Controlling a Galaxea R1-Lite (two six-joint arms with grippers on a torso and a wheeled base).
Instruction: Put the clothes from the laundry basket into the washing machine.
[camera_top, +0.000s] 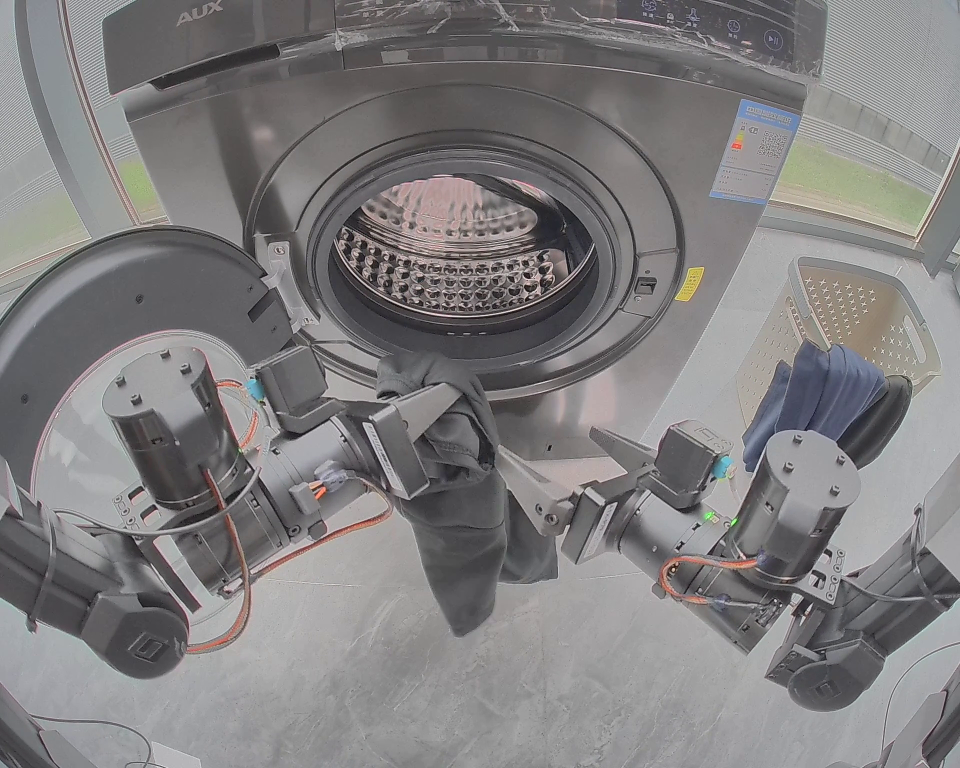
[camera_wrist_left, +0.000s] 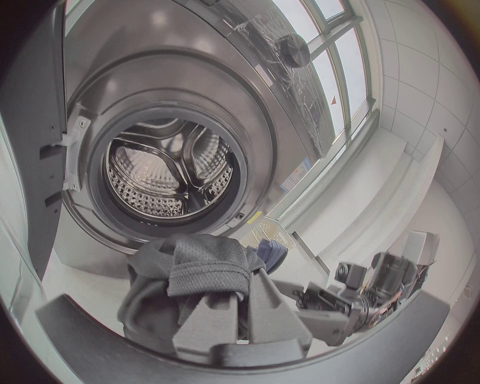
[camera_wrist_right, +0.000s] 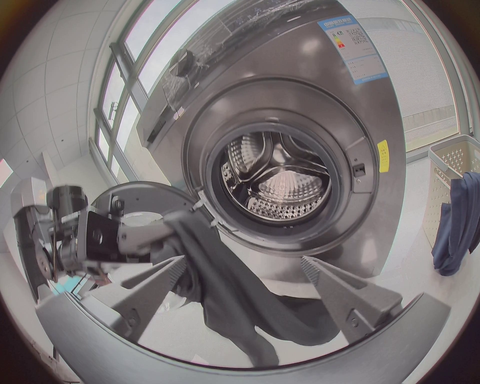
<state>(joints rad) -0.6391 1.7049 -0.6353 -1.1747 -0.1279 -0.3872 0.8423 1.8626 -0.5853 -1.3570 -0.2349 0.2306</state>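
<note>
One washer (camera_top: 600, 140) fills the far side of the scene, steel-grey. Its round door (camera_top: 120, 300) is swung fully open to the left, and its perforated steel drum (camera_top: 460, 260) shows through the opening. The grey floor (camera_top: 350, 680) spreads across the near side. Right of the washer, on that floor, stands a pale perforated basket (camera_top: 870, 300). Blue clothes (camera_top: 825, 395) hang over its near rim, with a black piece (camera_top: 885, 420) just beside them on the right.

In the middle, near the washer's front and just below the lip of the opening, a dark grey garment (camera_top: 465, 510) hangs, bunched at the top and trailing downward, outside the drum.

The left gripper (camera_top: 440, 405) comes in from the left, level with the lower rim of the opening. Its jaws are closed tight on the bunched top of the garment, which wraps over their tips. The right gripper (camera_top: 548, 445) sits just right of the garment, pointing left at it. Its jaws are spread wide and clamp nothing. In the right wrist view the cloth hangs down through the gap between them. Whether either tip brushes the cloth cannot be told.
</note>
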